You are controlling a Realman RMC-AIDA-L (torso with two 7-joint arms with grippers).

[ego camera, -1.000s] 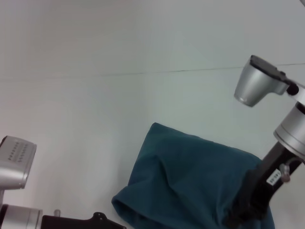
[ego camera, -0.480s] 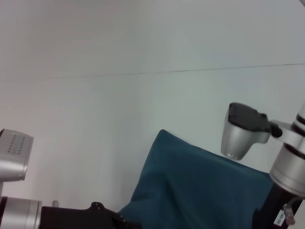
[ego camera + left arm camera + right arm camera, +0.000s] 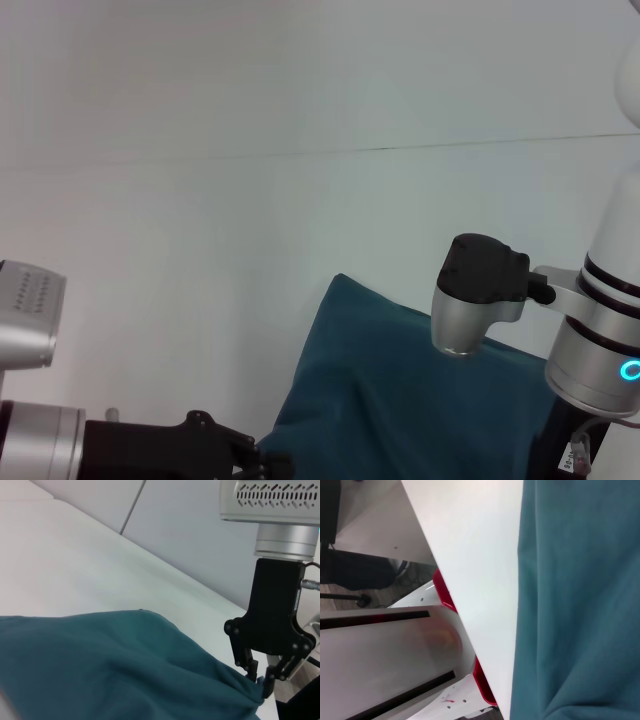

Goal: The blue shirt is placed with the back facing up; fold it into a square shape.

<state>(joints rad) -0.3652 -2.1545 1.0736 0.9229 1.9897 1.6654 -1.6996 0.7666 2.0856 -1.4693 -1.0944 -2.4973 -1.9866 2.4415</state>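
The blue shirt (image 3: 420, 400) is a plain dark teal cloth, bunched and raised at the near middle of the white table (image 3: 250, 250). It also shows in the left wrist view (image 3: 110, 665) and the right wrist view (image 3: 580, 595). In the left wrist view my right gripper (image 3: 259, 680) hangs from its silver arm and is shut on the shirt's corner. In the head view the right arm (image 3: 590, 350) stands over the shirt's right side. My left gripper (image 3: 255, 462) reaches the shirt's lower left edge at the bottom of the head view. No lettering shows on the shirt.
A thin seam (image 3: 400, 148) runs across the table farther back. In the right wrist view the table's edge (image 3: 470, 630) runs close beside the shirt, with a red part (image 3: 445, 592) and the robot's white body (image 3: 385, 650) below it.
The right arm has swung left and down over the shirt. The left gripper is still at the shirt's edge. The shirt's lower left fold has been drawn in.
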